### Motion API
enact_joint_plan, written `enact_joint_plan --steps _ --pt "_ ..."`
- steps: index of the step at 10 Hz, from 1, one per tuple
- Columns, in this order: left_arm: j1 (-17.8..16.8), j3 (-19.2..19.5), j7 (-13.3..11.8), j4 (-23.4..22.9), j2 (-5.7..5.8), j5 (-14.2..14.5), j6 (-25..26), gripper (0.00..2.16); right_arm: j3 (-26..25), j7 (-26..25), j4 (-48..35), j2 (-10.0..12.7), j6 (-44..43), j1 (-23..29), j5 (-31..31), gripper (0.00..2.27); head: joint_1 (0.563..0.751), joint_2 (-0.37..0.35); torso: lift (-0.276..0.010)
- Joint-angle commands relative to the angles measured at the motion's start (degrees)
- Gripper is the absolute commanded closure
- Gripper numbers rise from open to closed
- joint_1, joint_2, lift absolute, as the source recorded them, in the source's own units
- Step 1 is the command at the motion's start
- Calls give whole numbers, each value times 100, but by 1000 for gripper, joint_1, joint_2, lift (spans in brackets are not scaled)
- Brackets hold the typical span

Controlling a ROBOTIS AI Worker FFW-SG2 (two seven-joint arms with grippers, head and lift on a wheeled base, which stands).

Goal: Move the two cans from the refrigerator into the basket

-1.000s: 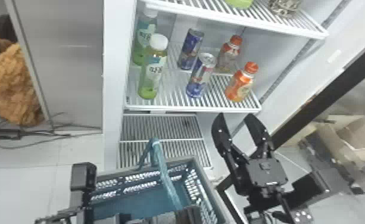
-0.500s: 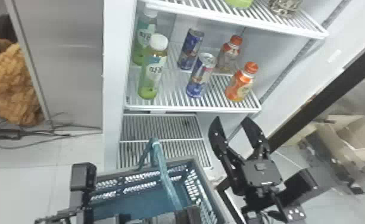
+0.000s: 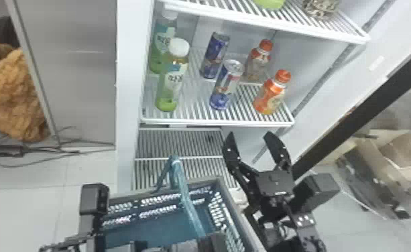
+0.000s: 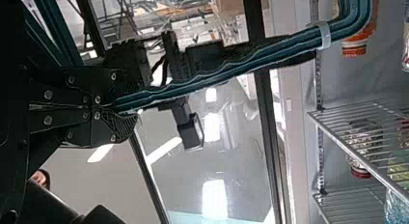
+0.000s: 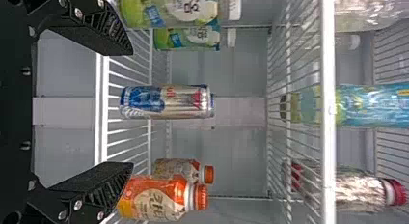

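Observation:
Two blue-and-silver cans stand upright on the refrigerator's middle shelf; in the head view the front can [image 3: 226, 85] is nearer the shelf edge, with the rear can [image 3: 215, 55] behind it. My right gripper [image 3: 250, 135] is open below and before that shelf. In the right wrist view the front can [image 5: 164, 102] lines up between the open fingers of my right gripper [image 5: 131, 109], farther off, mostly hiding the rear one. The basket [image 3: 194, 185] is below, my left gripper [image 3: 214, 239] by its handle [image 3: 182, 184]. In the left wrist view my left gripper [image 4: 115, 108] is shut.
Green-labelled bottles [image 3: 172, 83] stand left of the cans, orange-capped bottles [image 3: 271, 93] to their right. The upper shelf's edge [image 3: 265, 23] overhangs them. A dark door frame [image 3: 365, 110] runs along the right, beyond my right gripper.
My right gripper has shifted left in the head view, staying open and coming more under the cans' shelf. The cans, the basket and my left arm have stayed where they were.

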Motion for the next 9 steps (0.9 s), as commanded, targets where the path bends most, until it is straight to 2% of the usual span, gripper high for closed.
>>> enact_joint_plan --steps 1,9 --pt "0 0 0 -5 8 0 5 1184 71 14 342 -37 -63 -275 17 197 695 -350 -276" --pt "-42 -46 18 -5 34 35 -9 1184 403 23 1664 -230 -597 -1710 -132 196 695 -350 -276"
